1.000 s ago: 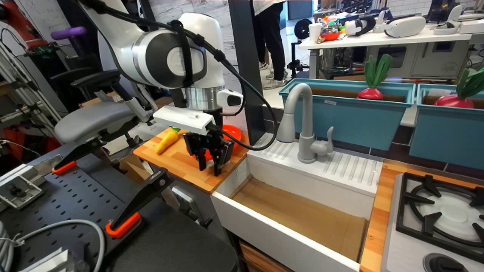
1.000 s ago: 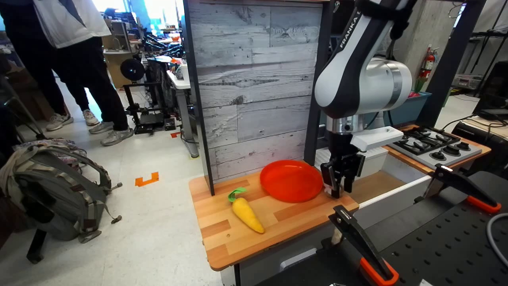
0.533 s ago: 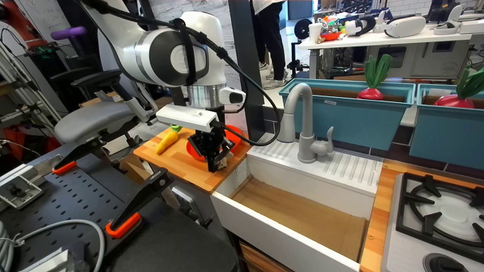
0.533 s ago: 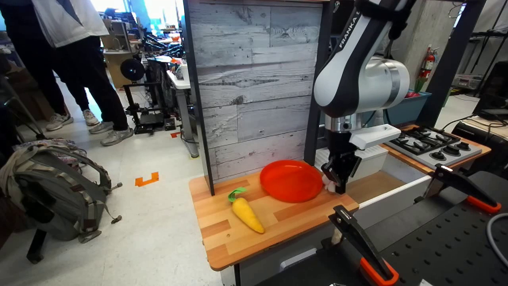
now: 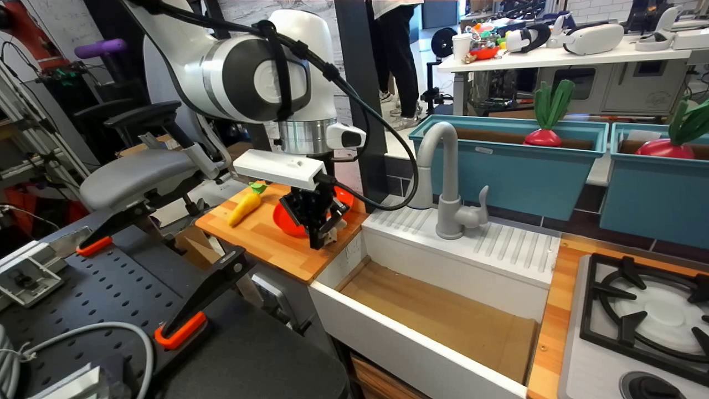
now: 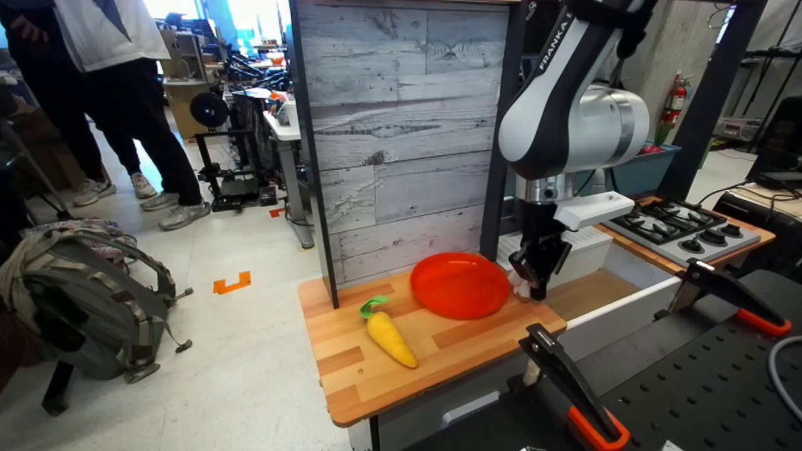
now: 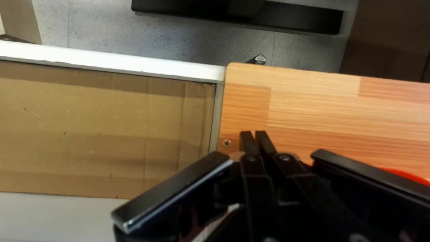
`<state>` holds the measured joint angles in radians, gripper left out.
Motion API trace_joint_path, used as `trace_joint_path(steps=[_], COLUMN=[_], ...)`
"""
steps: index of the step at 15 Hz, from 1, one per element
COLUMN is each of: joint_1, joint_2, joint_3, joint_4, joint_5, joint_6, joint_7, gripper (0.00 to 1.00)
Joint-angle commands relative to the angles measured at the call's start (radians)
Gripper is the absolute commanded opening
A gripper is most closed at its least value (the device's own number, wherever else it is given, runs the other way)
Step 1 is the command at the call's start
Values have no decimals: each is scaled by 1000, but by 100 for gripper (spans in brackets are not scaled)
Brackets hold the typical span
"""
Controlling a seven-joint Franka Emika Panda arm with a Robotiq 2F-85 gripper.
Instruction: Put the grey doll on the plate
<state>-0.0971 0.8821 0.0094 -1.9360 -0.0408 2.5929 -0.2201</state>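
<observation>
Currently, the black two-finger end effector (image 7: 254, 135) points downward over the right end of the desk (image 6: 451, 351), a flat wooden surface with a block pattern and rounded corners. Its fingers are drawn nearly together, with a narrow gap between the tips in the wrist view, and they grip the small, pale grey-pink doll (image 6: 519, 285). The doll is largely hidden by the fingers; pale portions protrude on both sides of them in the wrist view. Whether the doll touches the desk cannot be determined.

The round, orange-red plastic plate (image 6: 460, 285) with a raised rim rests on the far side of the desk, to the left of the end effector. The doll is located just beside the right edge of the plate; contact between the two cannot be confirmed. The yellow, carrot-shaped toy (image 6: 390, 338) with green leaves lies to the left of the plate in both exterior views, apart from it.

The white, rectangular sink (image 5: 410, 352) adjoins the right end of the desk. A brown cardboard sheet (image 5: 437, 316) lies in its bottom. The grey, curved faucet (image 5: 450, 183) stands upright at the far side of the sink. The grey metal cooktop (image 5: 601, 352) with black grates is positioned to the right.
</observation>
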Motion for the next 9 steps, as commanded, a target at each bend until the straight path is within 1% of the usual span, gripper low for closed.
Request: trace_joint_path(steps=[1,4,9], joint_1=[-47,-64,-39], joint_2=[-56,-98,-141], joint_3=[24,31,41], joint_4=[-28,-58,-75], joint_5=[5,9,-6], joint_6=[-25,-7,-16], joint_7=[-36,-48,-53], gripper=[1,1,1])
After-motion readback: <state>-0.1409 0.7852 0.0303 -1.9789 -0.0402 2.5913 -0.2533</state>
